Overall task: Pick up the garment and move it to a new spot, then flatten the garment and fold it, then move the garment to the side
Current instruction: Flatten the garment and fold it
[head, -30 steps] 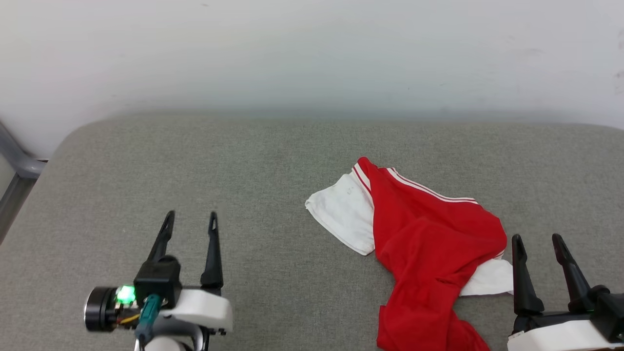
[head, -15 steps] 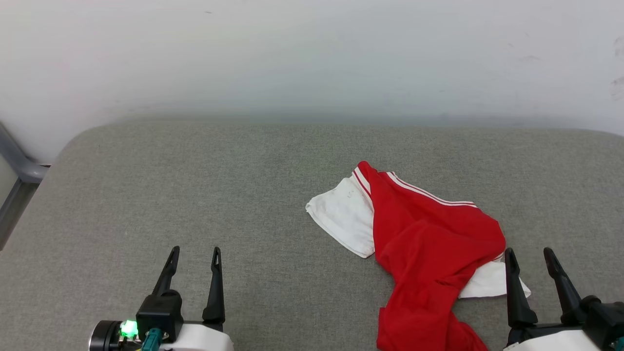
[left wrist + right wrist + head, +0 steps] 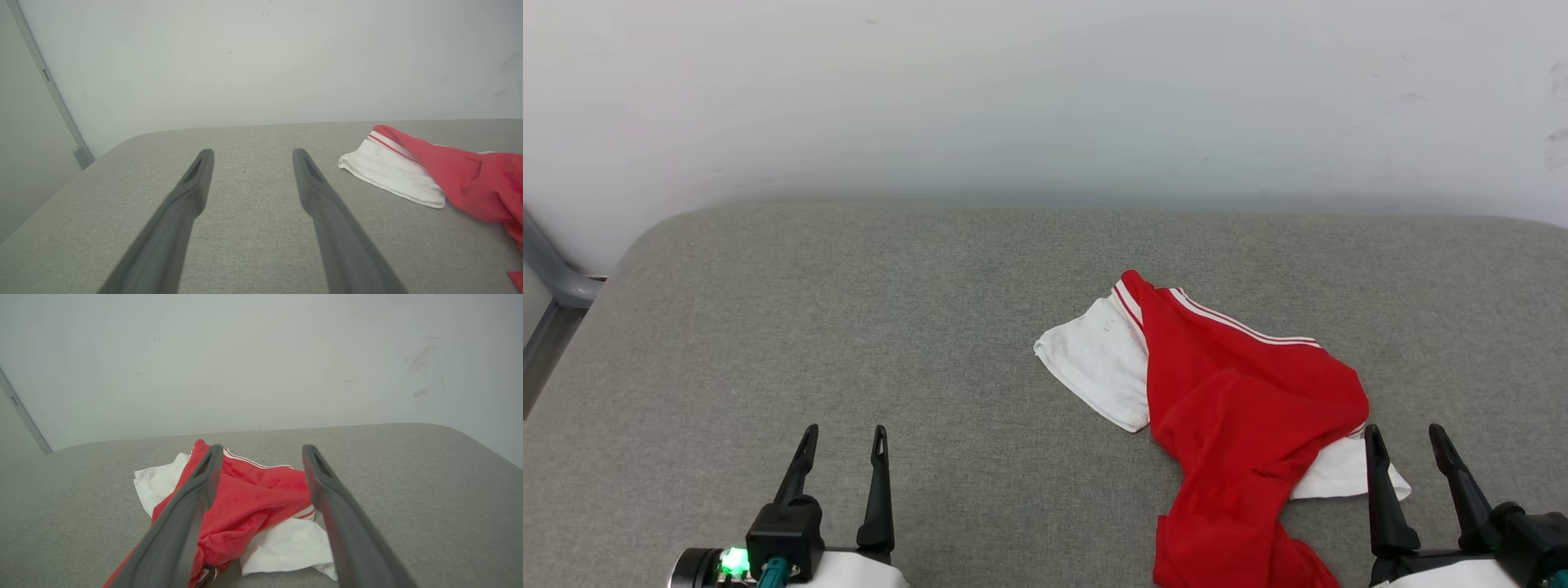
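On grey woven upholstered surface (image 3: 849,327), right of centre: crumpled red soft-fabric jersey shirt (image 3: 1241,408) with white short sleeves and red-and-white striped trim, lying loose and unheld.
Left gripper (image 3: 845,431): two long dark fingers spread apart, empty, well apart from shirt.
Right gripper (image 3: 1404,431): fingers spread, empty, just beside shirt's nearer white sleeve.
Backdrop: plain white wall (image 3: 1045,82).
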Tool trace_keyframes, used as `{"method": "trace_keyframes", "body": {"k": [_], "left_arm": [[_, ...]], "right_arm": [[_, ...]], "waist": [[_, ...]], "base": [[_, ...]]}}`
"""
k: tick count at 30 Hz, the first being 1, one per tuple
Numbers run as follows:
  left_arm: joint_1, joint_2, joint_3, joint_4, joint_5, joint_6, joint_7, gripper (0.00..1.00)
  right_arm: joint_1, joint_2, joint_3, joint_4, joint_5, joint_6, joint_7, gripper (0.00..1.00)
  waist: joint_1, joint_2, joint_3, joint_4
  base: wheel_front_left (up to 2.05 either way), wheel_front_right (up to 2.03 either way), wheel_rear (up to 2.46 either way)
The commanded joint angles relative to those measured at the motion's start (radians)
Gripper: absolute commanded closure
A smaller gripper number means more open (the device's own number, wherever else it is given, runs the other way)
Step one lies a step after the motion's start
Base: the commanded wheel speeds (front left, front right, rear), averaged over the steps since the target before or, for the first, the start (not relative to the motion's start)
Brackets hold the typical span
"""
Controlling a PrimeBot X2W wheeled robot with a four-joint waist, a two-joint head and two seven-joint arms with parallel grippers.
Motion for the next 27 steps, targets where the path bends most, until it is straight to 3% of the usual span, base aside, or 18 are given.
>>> {"method": "trace_keyframes", "body": {"k": [1,13,21,27], "left_arm": [[0.013,-0.009,0.010,0.002,0.010,-0.009,-0.003,0.00],[-0.047,-0.021,0.046,0.013,0.034,-0.061,-0.003,0.00],[-0.253,0.043,0.050,0.031,0.051,-0.160,-0.003,0.00],[-0.466,0.093,0.014,0.133,0.052,-0.218,-0.003,0.00]], "right_arm": [[0.011,0.002,0.001,-0.001,-0.004,-0.001,-0.002,0.00],[-0.010,0.002,0.009,-0.006,-0.010,-0.001,-0.002,0.00],[-0.047,0.002,0.022,-0.021,-0.017,-0.001,-0.002,0.00],[-0.095,0.002,0.031,-0.040,-0.028,-0.001,-0.002,0.00]], "waist": [[0.0000,-0.0001,0.000,0.000],[0.0000,-0.0001,0.006,-0.009],[0.0000,-0.0001,0.051,-0.050],[0.0000,-0.0001,0.124,-0.088]], "base": [[0.00,0.00,0.00],[0.00,0.00,0.00],[0.00,0.00,0.00],[0.00,0.00,0.00]]}}
